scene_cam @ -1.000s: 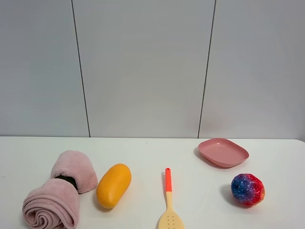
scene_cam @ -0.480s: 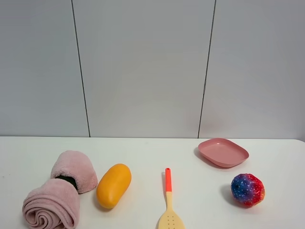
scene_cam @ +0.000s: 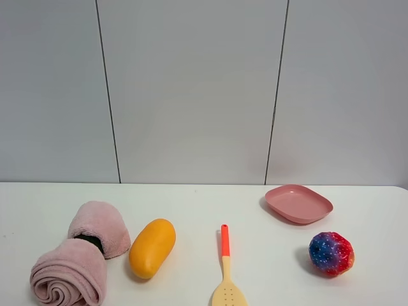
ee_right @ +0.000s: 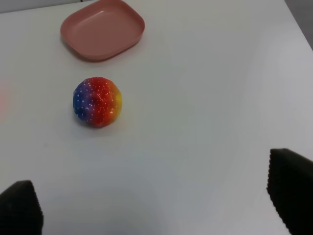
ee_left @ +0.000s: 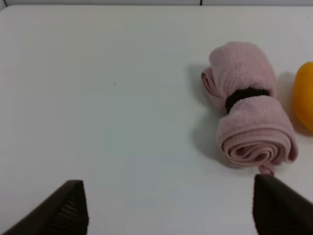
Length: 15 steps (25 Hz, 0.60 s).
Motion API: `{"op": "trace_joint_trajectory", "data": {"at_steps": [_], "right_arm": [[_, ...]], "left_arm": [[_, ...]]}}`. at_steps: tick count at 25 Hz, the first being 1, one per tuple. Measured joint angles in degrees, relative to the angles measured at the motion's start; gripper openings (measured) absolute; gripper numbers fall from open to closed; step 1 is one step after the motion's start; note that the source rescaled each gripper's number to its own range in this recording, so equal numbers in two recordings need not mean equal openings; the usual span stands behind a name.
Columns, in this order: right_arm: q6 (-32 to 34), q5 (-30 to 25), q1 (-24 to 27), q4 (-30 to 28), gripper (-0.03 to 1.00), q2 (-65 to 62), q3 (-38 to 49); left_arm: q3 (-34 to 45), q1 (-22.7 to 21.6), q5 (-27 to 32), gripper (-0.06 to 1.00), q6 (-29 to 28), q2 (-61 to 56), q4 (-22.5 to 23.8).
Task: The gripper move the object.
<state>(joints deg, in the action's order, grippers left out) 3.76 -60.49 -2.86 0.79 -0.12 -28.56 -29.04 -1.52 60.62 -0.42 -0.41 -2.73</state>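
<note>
So the pink towel roll (scene_cam: 80, 261) sat at the near-left of the white tabletop (scene_cam: 204, 204), lying free with nothing gripping it; it had two fat fluffy ends pinched by a dark band (ee_left: 244, 95) round the middle, and that waist looked to me like the obvious place to pinch it, since the ends would just squash. The left claw (ee_left: 168, 208) hung above bare tabletop off to one side of the roll, well apart from it, fingers (ee_left: 68, 208) partly open with nothing between them; my guess was it was parked like that ready to come over the towel, not yet started. The right claw (ee_right: 156, 205) was wide apart and empty, hovering over the other end of the tabletop, so probably not the one for this job.

Other stuff around: an orange oval fruit (scene_cam: 152, 248) lay just beside the towel's far end, close but I couldn't tell if touching; that was the one thing that could get bumped if the claw came in from that side. A spatula with a red handle (scene_cam: 225, 271) sat near the middle; a pink plate (scene_cam: 298, 203) and a rainbow-coloured ball (scene_cam: 331, 254) were over on the right, well apart from the towel and not in the way at all.
</note>
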Motion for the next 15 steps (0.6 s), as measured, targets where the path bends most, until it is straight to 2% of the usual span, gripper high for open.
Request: {"op": "trace_joint_trajectory", "data": {"at_steps": [15], "right_arm": [[0.0,0.0,0.0,0.0,1.0,0.0,0.0]], "left_arm": [[0.0,0.0,0.0,0.58,0.0,0.0,0.0]]}}
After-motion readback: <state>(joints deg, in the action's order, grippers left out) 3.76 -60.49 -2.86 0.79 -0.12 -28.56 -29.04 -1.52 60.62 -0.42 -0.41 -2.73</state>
